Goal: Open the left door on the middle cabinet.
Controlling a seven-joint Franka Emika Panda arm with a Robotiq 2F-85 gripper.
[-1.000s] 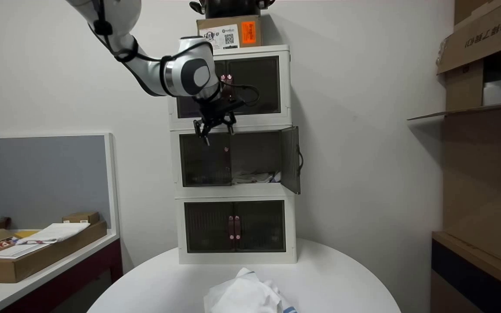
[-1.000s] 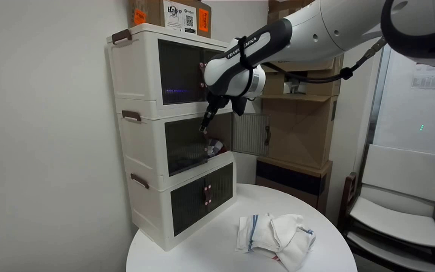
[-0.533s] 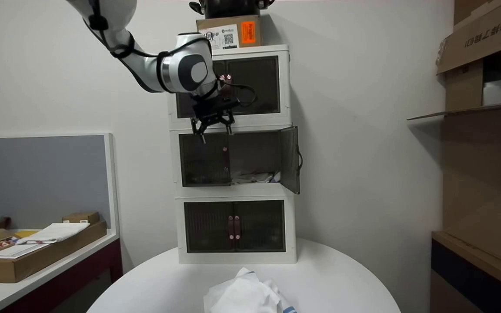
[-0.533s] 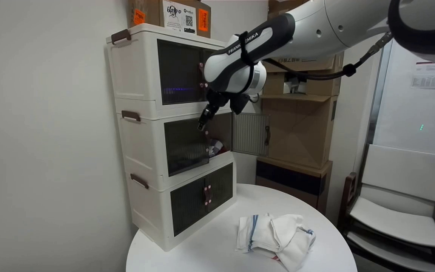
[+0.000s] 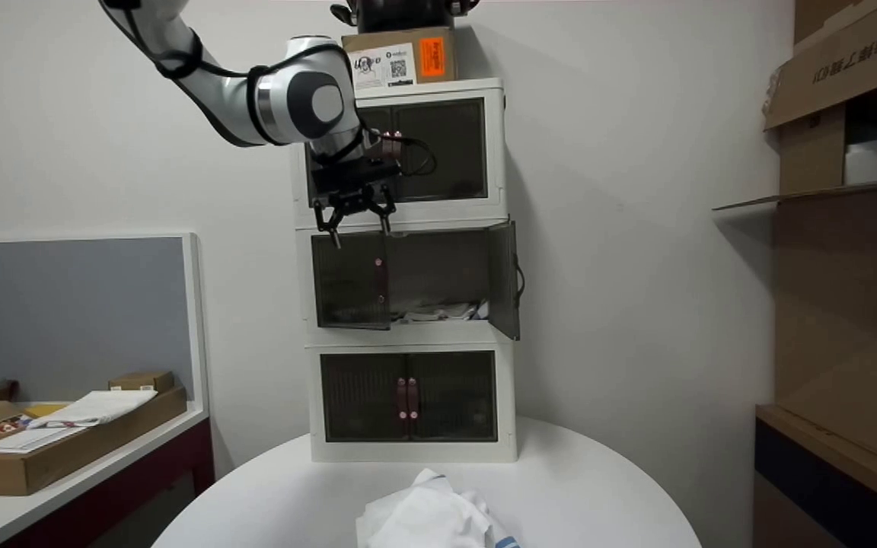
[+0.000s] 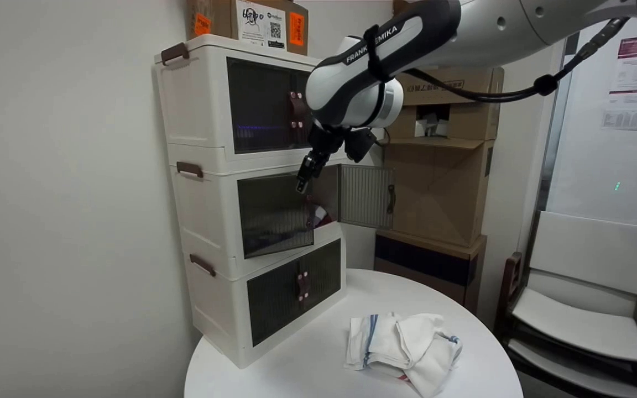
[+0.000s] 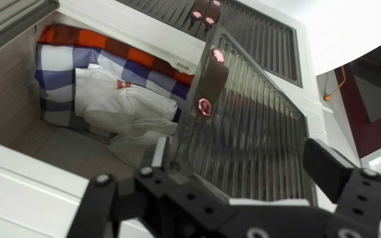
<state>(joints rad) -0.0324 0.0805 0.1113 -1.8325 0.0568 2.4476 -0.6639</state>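
Left door [image 5: 347, 285]: swung wider.
Gripper [image 5: 362, 237]: stood spread, holding nothing.
Orange-checked cloth [image 7: 117, 48]: showed clearly only in wrist view.

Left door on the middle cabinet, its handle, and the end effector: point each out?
Left door [image 6: 275, 215]: in an exterior view, middle of its dark glass.
Handle [image 7: 213, 79]: in the wrist view, middle of its brown strap.
End effector [image 5: 361, 237]: in an exterior view, midway between its fingertips.
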